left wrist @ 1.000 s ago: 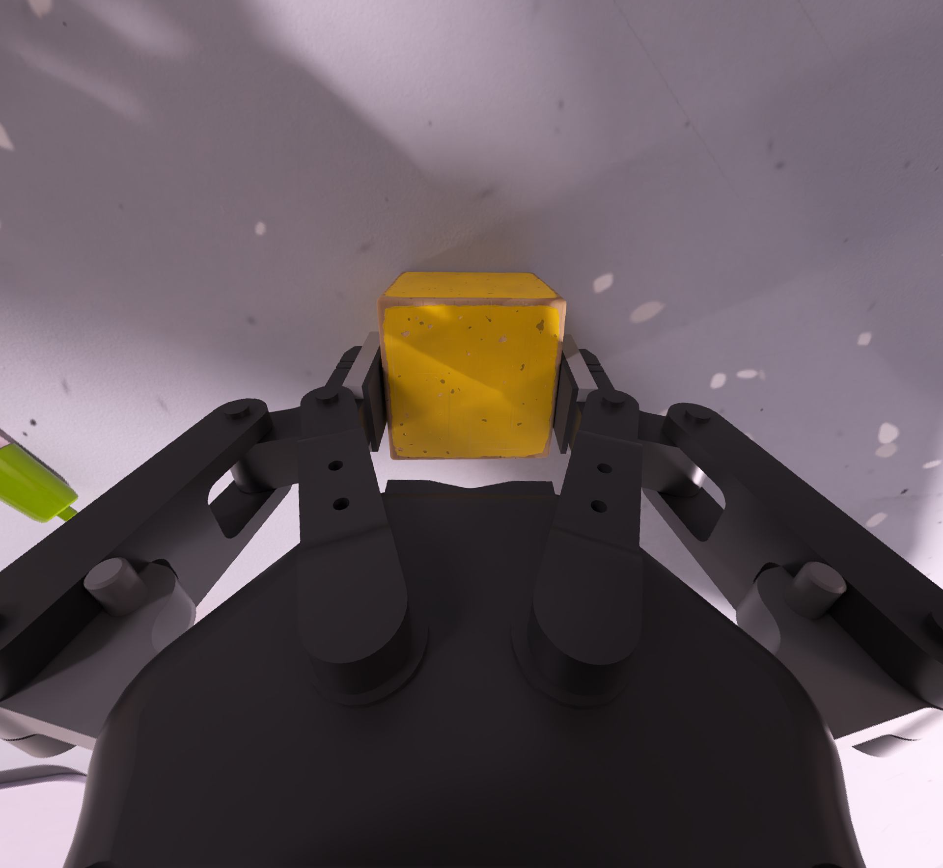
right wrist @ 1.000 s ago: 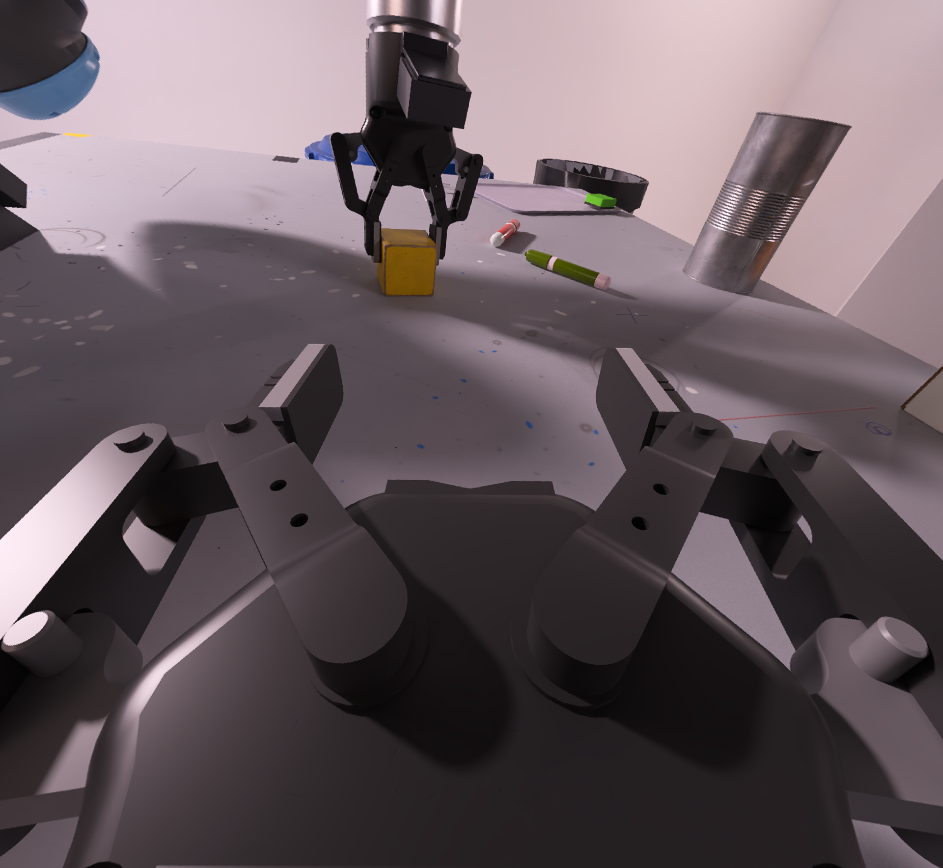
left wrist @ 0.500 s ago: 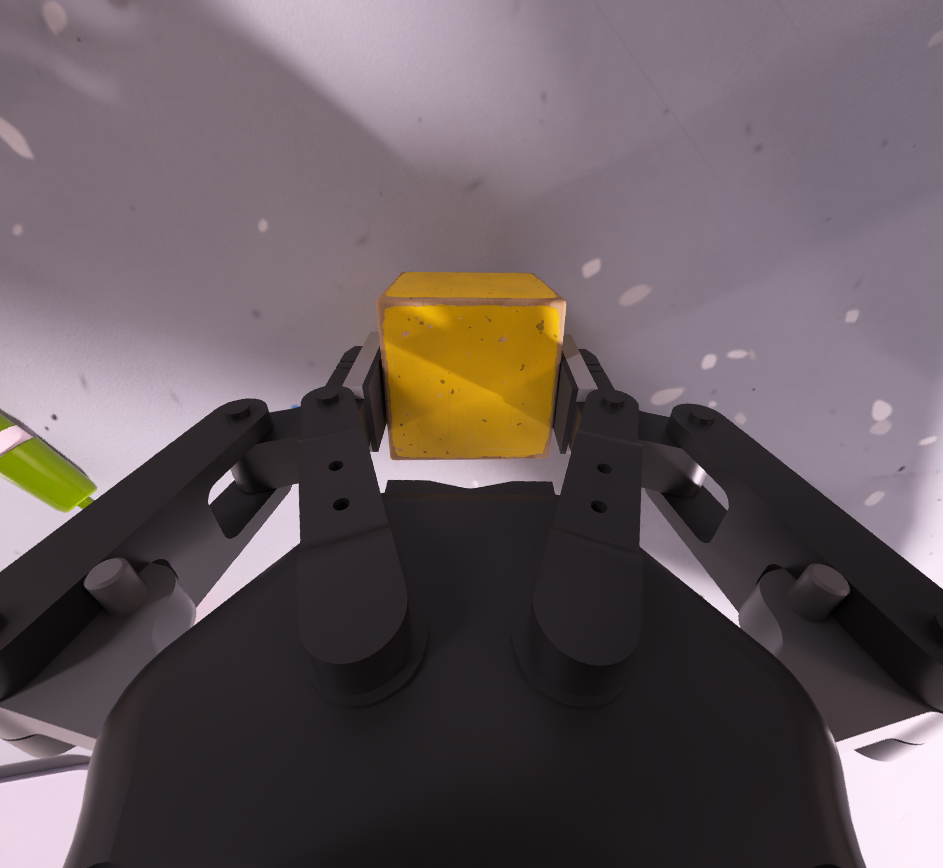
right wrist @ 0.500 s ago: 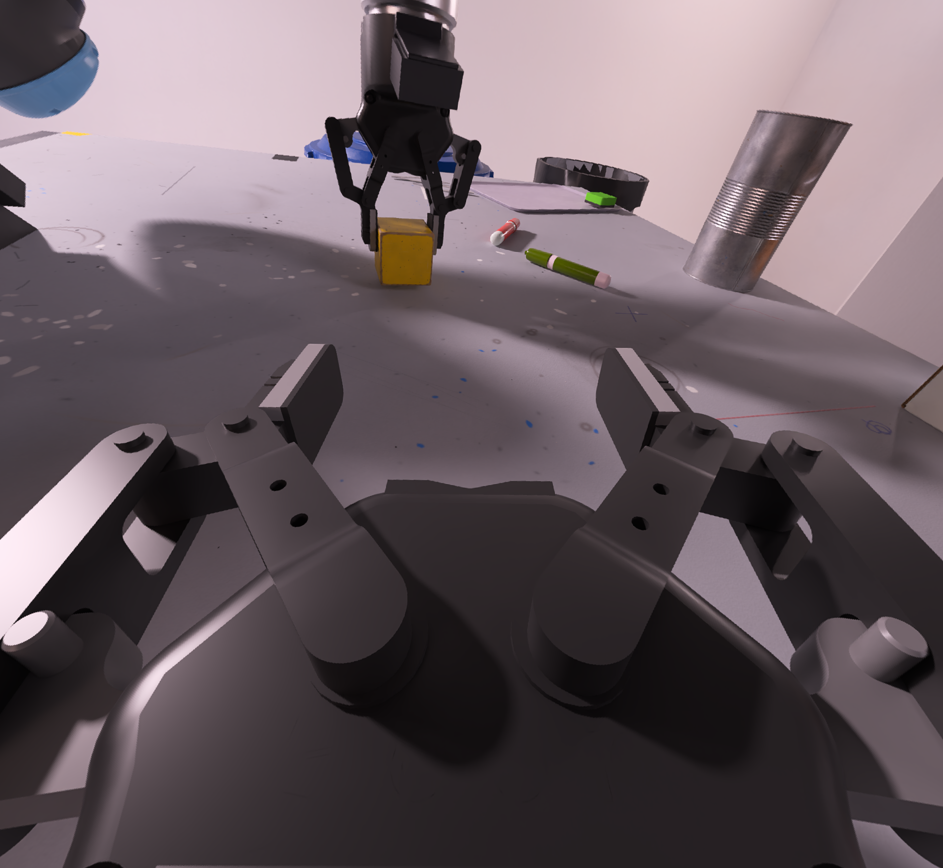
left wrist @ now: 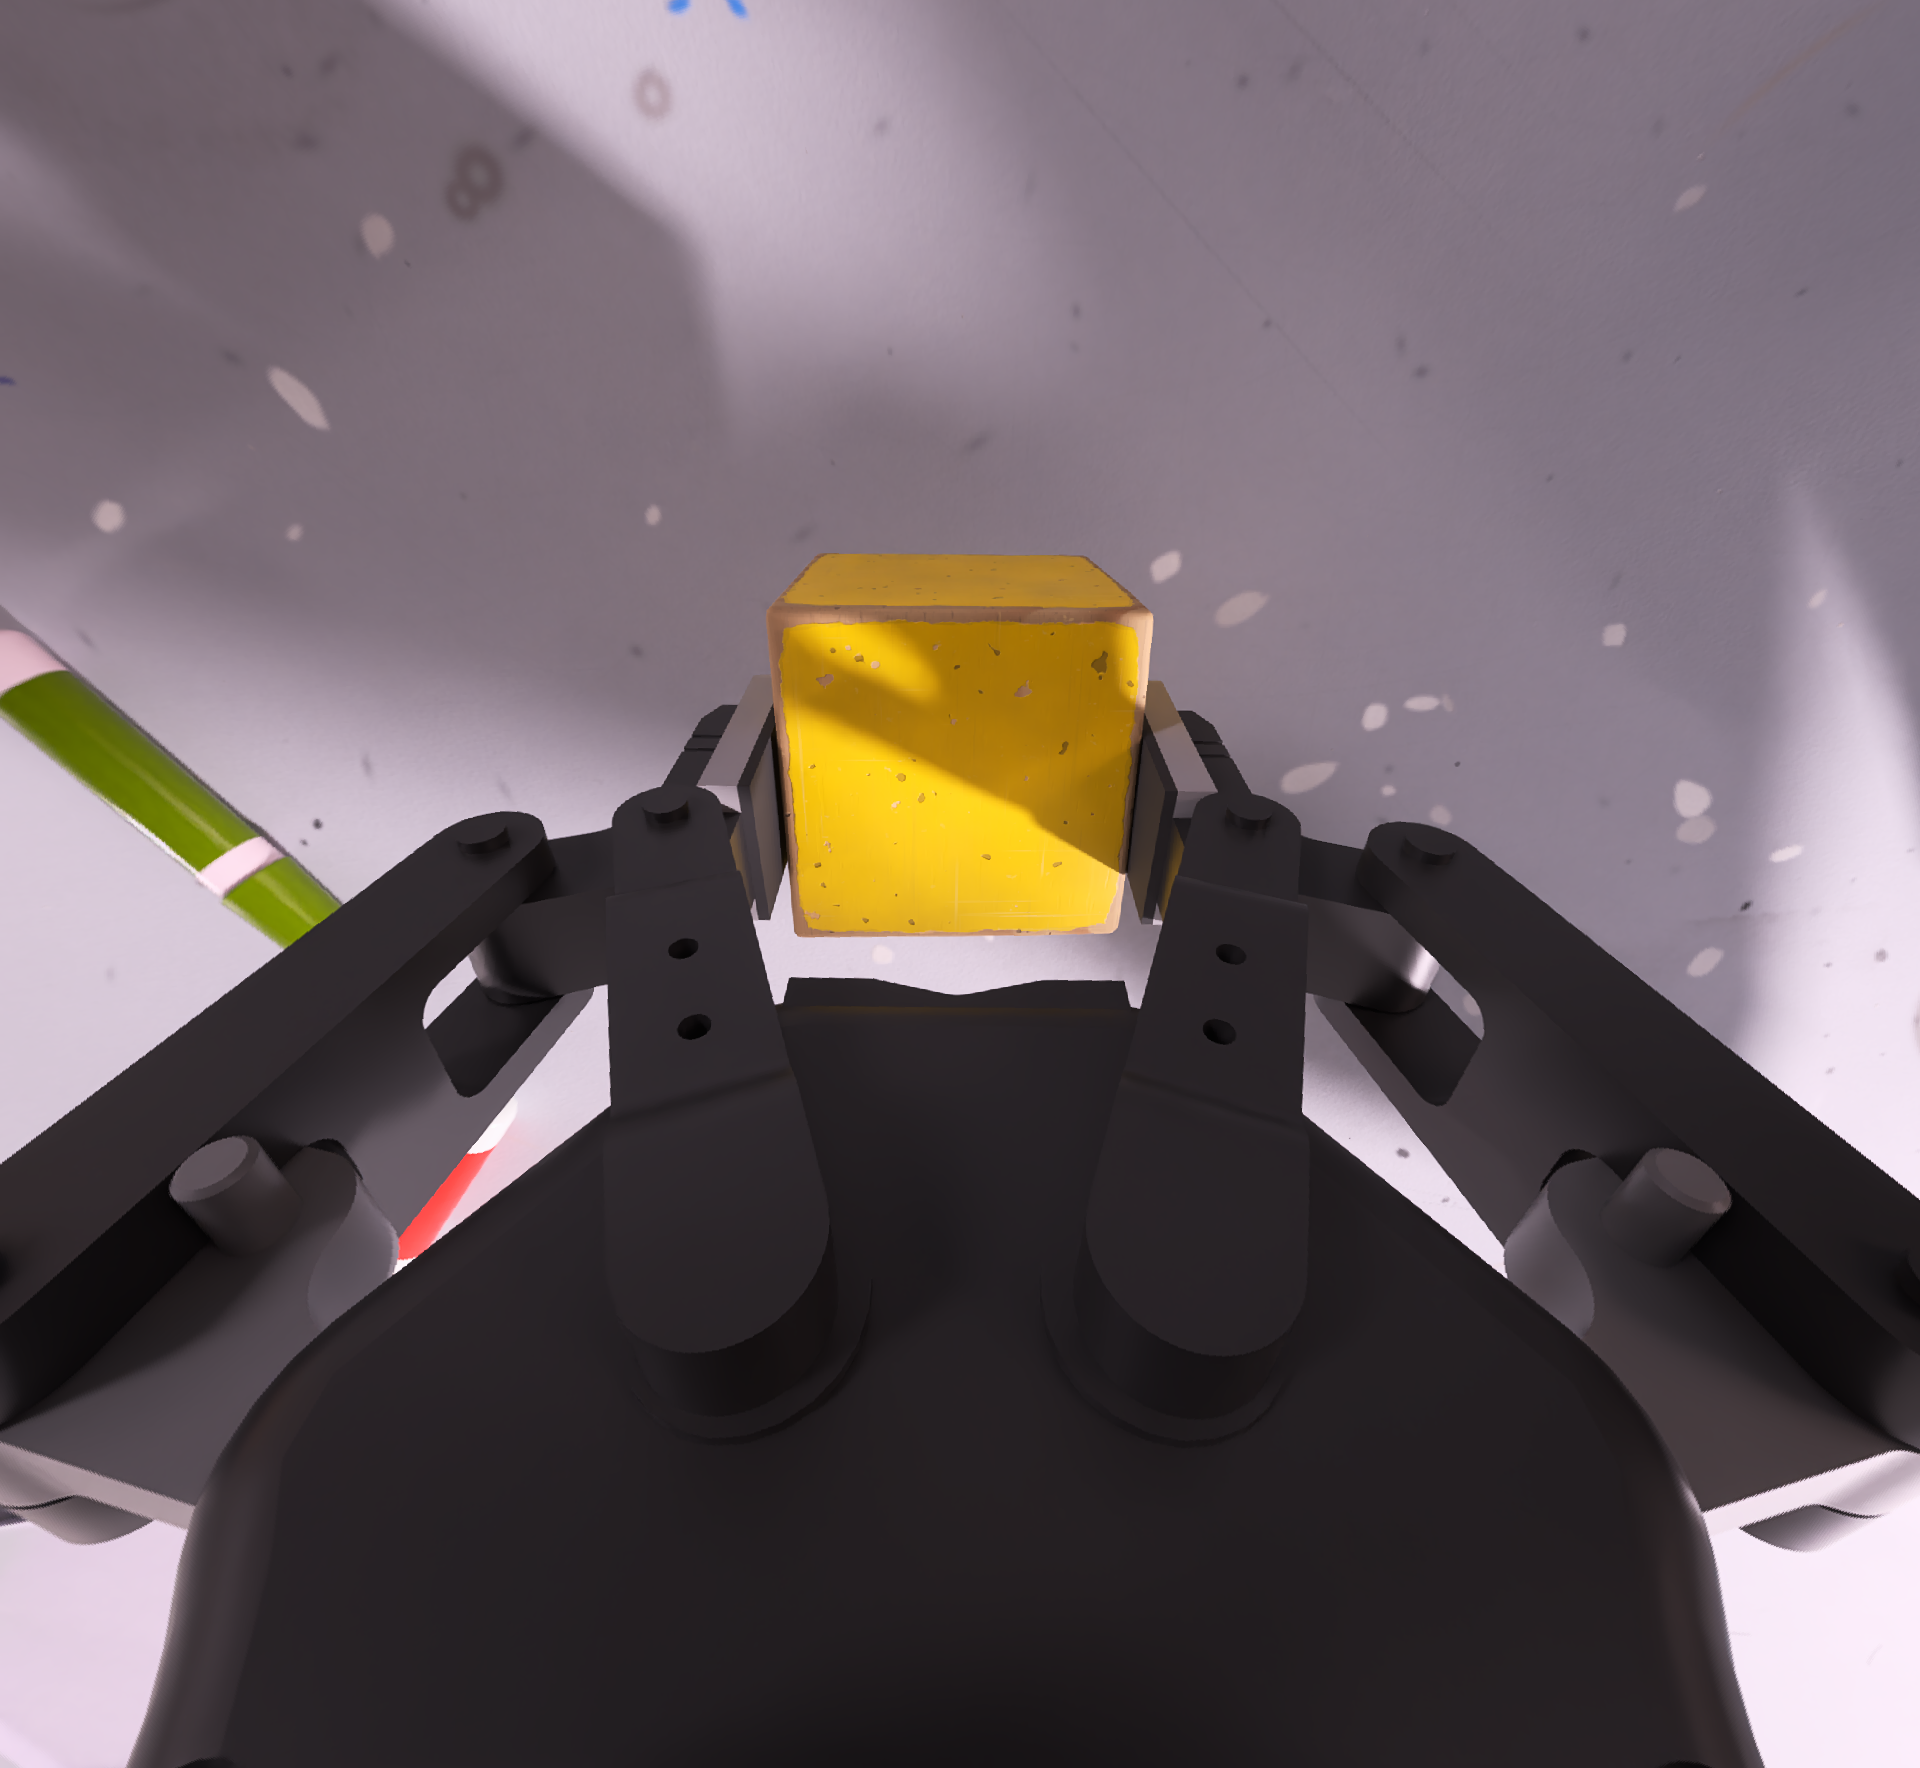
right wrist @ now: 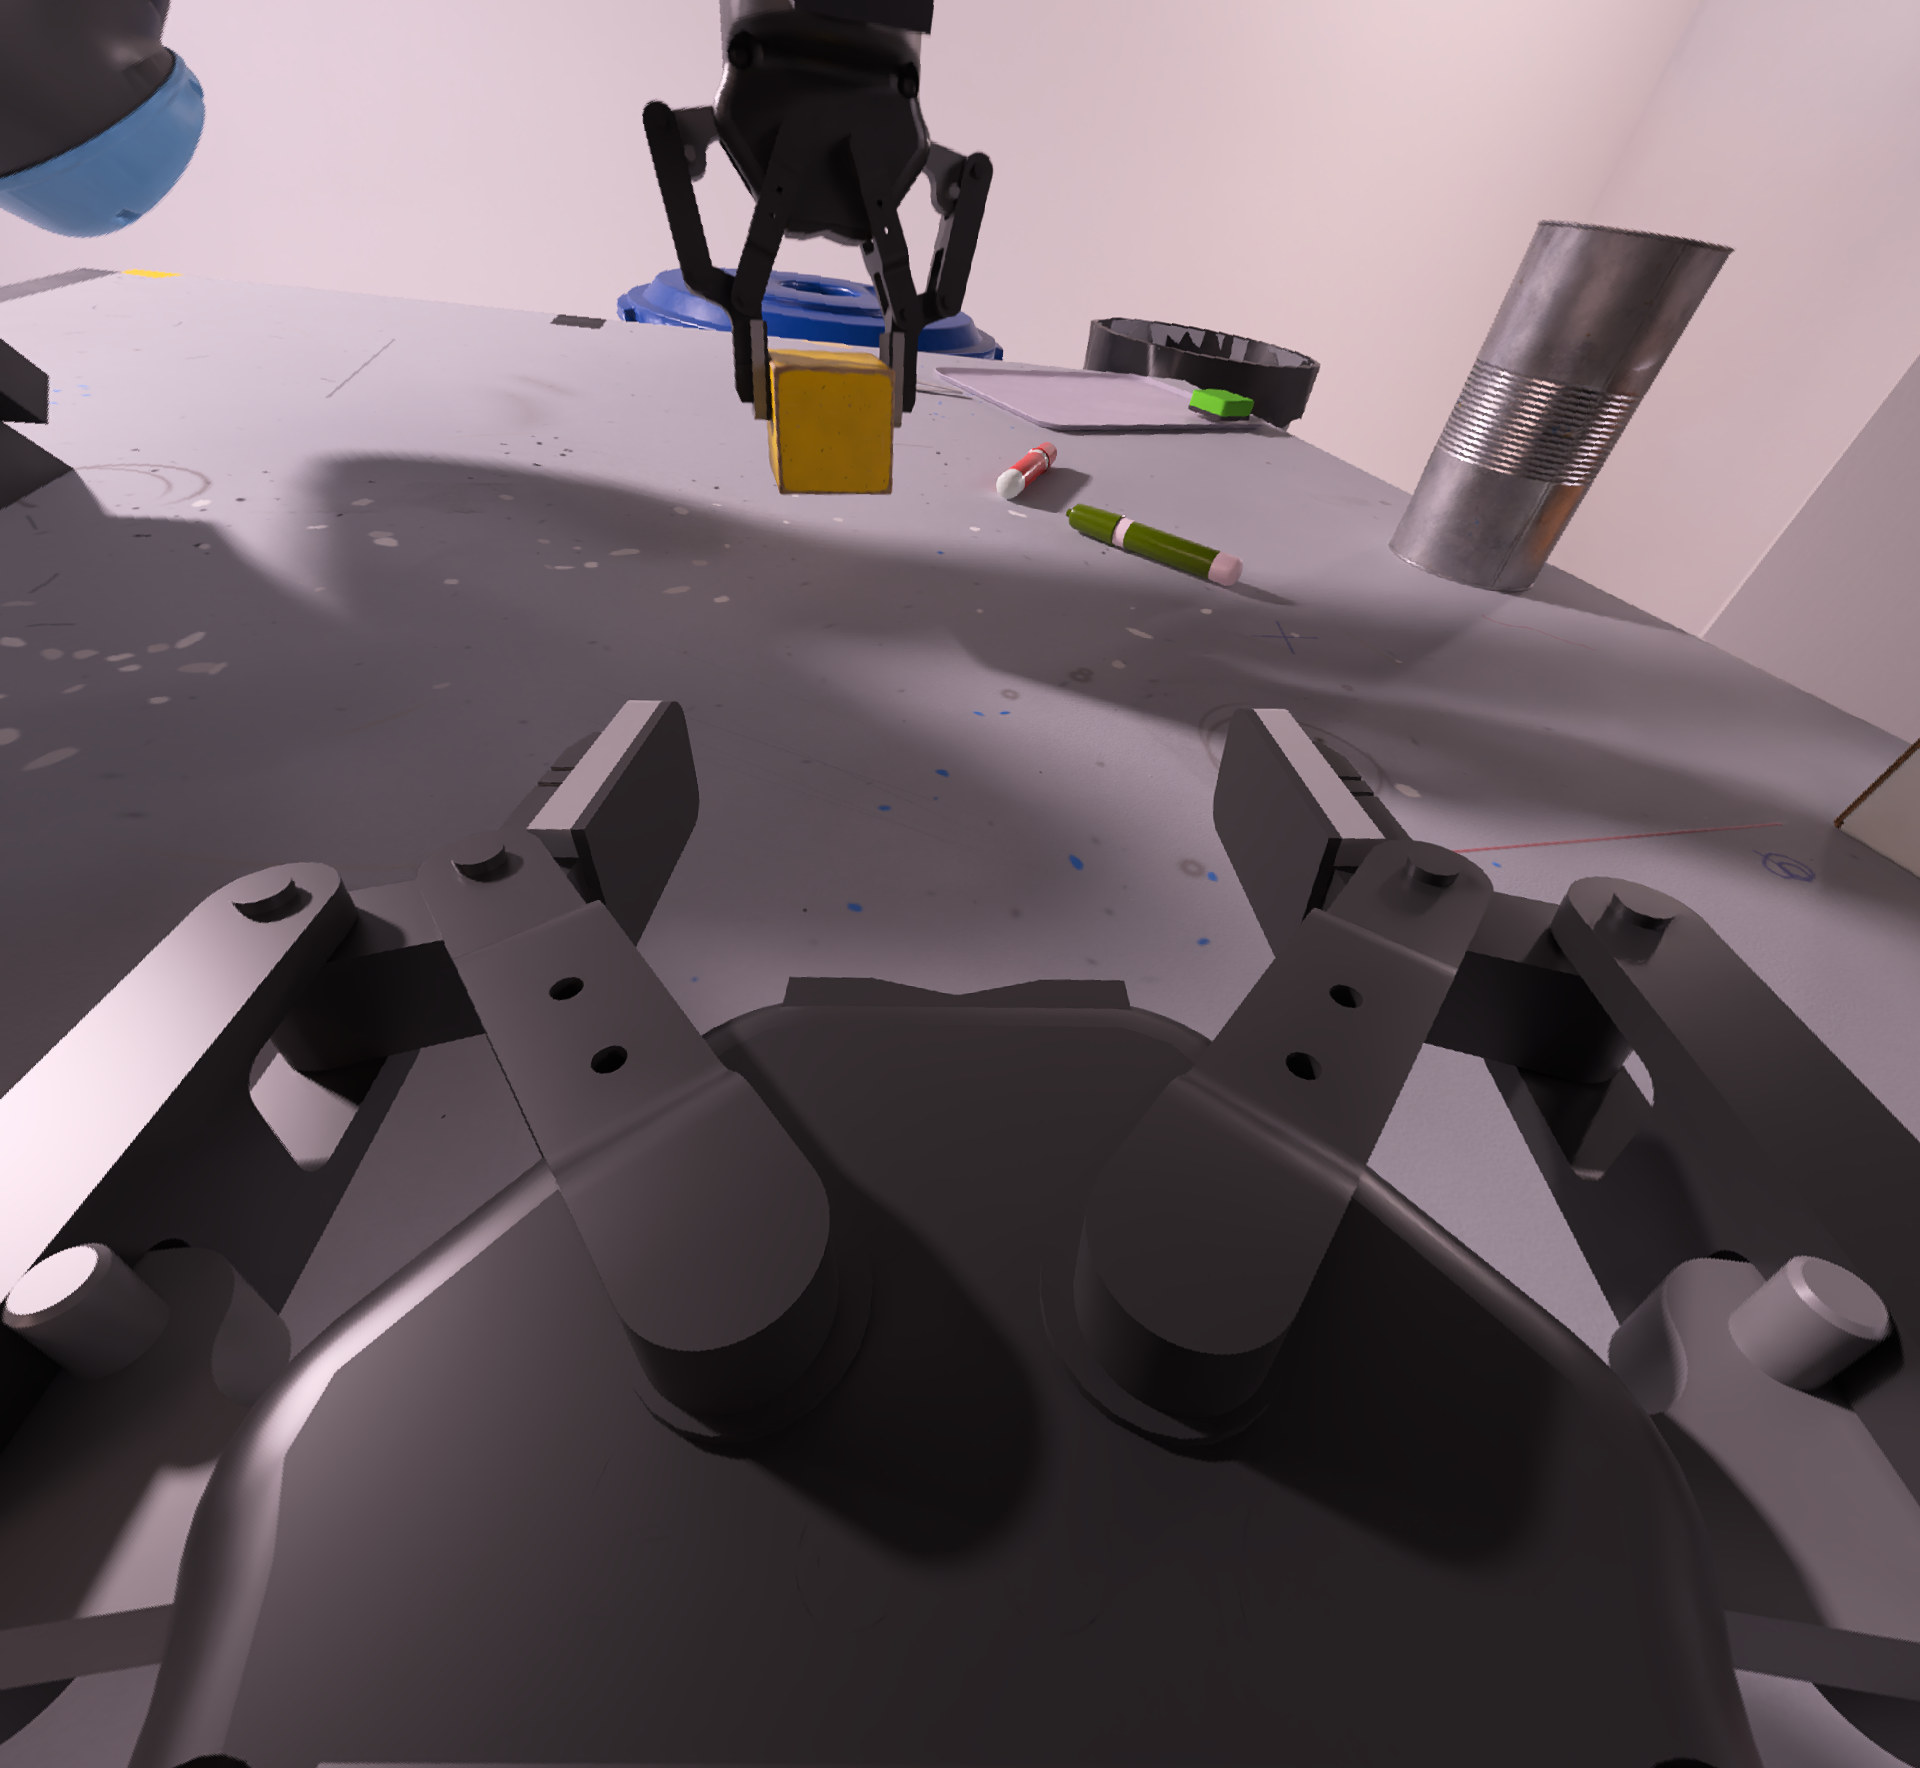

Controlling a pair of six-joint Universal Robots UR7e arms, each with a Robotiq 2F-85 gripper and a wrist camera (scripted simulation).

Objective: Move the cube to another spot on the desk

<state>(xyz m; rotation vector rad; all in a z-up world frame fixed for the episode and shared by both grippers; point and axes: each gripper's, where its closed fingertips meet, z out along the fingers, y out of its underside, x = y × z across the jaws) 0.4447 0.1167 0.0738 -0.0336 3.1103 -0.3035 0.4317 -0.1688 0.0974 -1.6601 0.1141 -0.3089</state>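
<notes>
My left jaws are pinching the yellow cube (left wrist: 956, 752) on two opposite sides, and I am holding it in the left gripper (right wrist: 826, 368) clear above the grey desk (right wrist: 520, 679). My right gripper (right wrist: 951, 762) is hovering low over the desk with its jaws spread wide and nothing between them. A green marker (right wrist: 1153, 541) and a red marker (right wrist: 1027, 469) are lying just beside the cube's spot, a metal can (right wrist: 1548, 430) farther right.
</notes>
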